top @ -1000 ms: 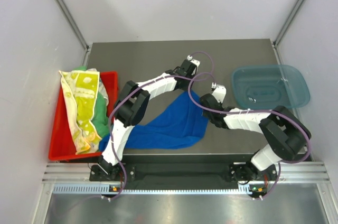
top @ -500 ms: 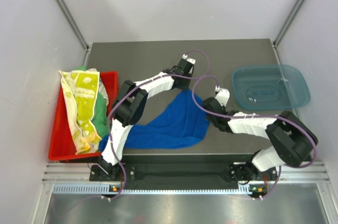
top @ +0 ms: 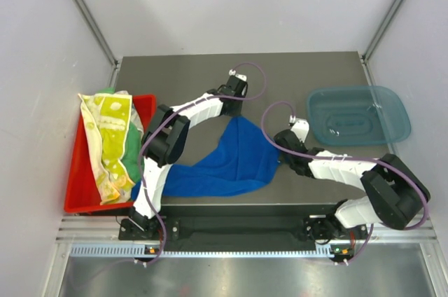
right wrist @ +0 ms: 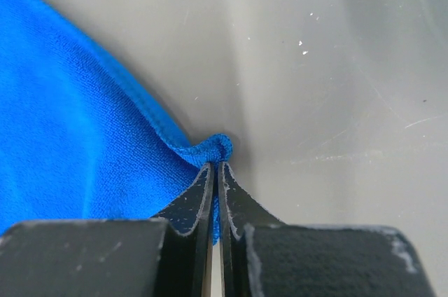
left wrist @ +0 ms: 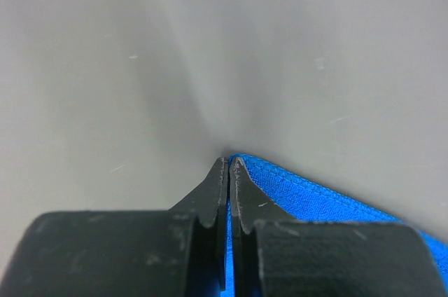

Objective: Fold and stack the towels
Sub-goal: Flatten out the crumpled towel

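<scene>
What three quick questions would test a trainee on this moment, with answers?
1. True or false: the left gripper and the right gripper are each shut on an edge of the blue towel.
2. Where do the other towels lie? A: heaped in the red tray. B: on the floor. C: folded in a stack mid-table.
3. Fill in: the clear blue bin sits on the table at the robot's ___ side.

Key: 1 true; 2 A; 3 right.
</scene>
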### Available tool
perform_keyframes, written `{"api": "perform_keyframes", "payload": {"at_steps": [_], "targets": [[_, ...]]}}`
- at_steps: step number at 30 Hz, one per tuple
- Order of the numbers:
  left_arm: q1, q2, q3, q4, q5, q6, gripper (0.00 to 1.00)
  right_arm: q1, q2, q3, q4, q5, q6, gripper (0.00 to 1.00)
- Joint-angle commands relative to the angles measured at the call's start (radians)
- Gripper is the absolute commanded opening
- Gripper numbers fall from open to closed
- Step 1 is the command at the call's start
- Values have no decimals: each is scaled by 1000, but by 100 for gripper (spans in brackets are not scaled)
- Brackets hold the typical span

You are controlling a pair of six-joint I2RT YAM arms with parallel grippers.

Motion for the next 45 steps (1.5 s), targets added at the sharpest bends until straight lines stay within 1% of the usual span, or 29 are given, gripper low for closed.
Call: {"api": "perform_keyframes", "payload": {"at_steps": [1,6,11,14,17,19,20,24,28,29,31,32,36,39,40,45], "targets": [[38,-13,-59,-140,-74,-2,0,-28,-1,25,-20,-10,-35,0],[37,-62,-85,-120,-81,-9,0,-50,-9,92,-40,-15,-78,0],[37,-191,-129,-89,-67,-12,0,-61,-55,172,-81,-7,-148,0],[37,-288,-139,-91,-63,-10,0,-64,-92,253,-114,-5,-213,0],[23,-389,-122,-115,-72,1,0,-64,-136,379,-163,11,-274,0],[3,-461,-88,-144,-92,20,0,-65,-167,439,-190,19,-305,0],[-4,-484,-74,-150,-103,30,0,-65,-181,500,-218,28,-337,0],[-34,-601,36,-207,-156,56,0,-65,-222,663,-275,27,-418,0],[-86,-688,125,-215,-198,105,0,-67,-241,818,-308,27,-498,0],[-95,-699,147,-223,-204,114,0,-67,-244,876,-312,25,-529,0],[-124,-716,220,-233,-227,142,0,-67,-236,936,-327,24,-569,0],[-136,-722,242,-230,-239,166,0,-67,-233,998,-331,18,-578,0],[-192,-747,343,-189,-288,231,0,-67,-212,1140,-353,5,-618,0],[-221,-765,383,-131,-301,269,0,-67,-183,1253,-376,-8,-643,0],[-231,-771,384,-114,-302,275,0,-68,-175,1305,-390,-21,-649,0],[-264,-825,368,-23,-298,318,0,-67,-152,1413,-410,-68,-670,0]]}}
